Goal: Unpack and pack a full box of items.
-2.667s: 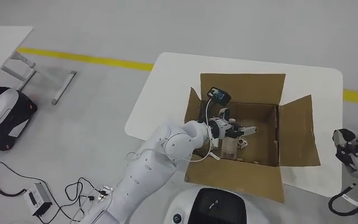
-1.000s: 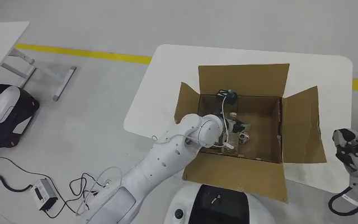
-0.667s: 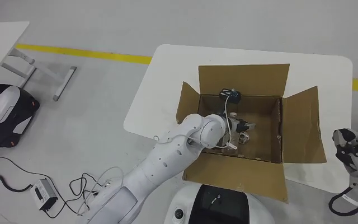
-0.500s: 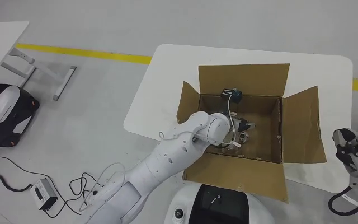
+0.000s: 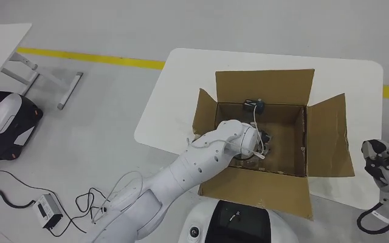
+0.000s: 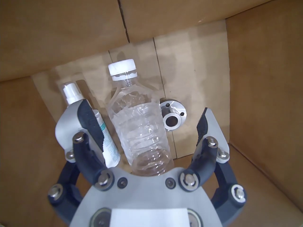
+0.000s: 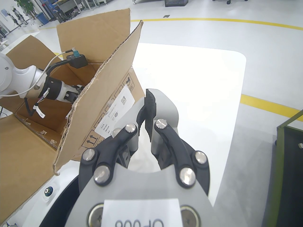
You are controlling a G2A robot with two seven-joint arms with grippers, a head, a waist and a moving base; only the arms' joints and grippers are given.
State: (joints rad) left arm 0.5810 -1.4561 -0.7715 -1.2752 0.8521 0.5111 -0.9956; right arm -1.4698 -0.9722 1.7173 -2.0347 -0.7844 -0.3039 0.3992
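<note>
An open cardboard box (image 5: pixel 265 85) stands on the white table (image 5: pixel 182 91). My left gripper (image 6: pixel 144 108) is down inside it, open, its fingers on either side of a clear plastic bottle (image 6: pixel 139 124) with a white cap; neither pad touches the bottle. Beside the bottle lies a small white spray bottle (image 6: pixel 71 93), partly behind one finger (image 6: pixel 88 119). A metal flange (image 6: pixel 172 116) rests on the box floor on the other side. In the top view the left gripper (image 5: pixel 265 141) sits mid-box. My right gripper (image 7: pixel 148 106) is shut on nothing, over the table's right edge beside a box flap (image 7: pixel 99 76).
The box walls (image 6: pixel 260 72) stand close around the left gripper on three sides. Four flaps are folded outward. Bare table (image 7: pixel 189 72) lies to the right of the box. A yellow floor line (image 5: pixel 91 58) runs behind the table.
My left arm has pushed farther right and deeper into the box, bringing the open gripper around the bottle. The right arm has stayed where it was.
</note>
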